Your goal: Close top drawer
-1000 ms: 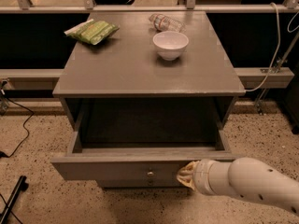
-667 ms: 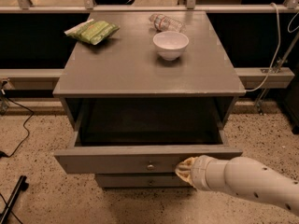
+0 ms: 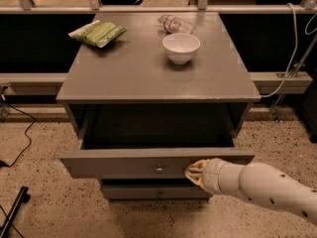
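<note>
The top drawer [image 3: 124, 163] of the grey cabinet stands open, pulled out toward me, its inside dark and empty. Its wide flat front has a small round metal knob [image 3: 159, 170] at the centre. My gripper [image 3: 194, 172] is at the end of the white arm coming in from the lower right. It presses against the drawer front just right of the knob. A lower drawer front [image 3: 157, 192] with its own knob shows below it.
On the cabinet top [image 3: 148, 78] lie a green snack bag [image 3: 99, 32], a white bowl [image 3: 181, 47] and a clear plastic bottle [image 3: 176, 24] on its side. A dark counter and railing run behind. Cables lie on the speckled floor at left.
The drawer front has moved back toward the cabinet, so less of the drawer sticks out. My gripper has moved forward with it, staying against the front.
</note>
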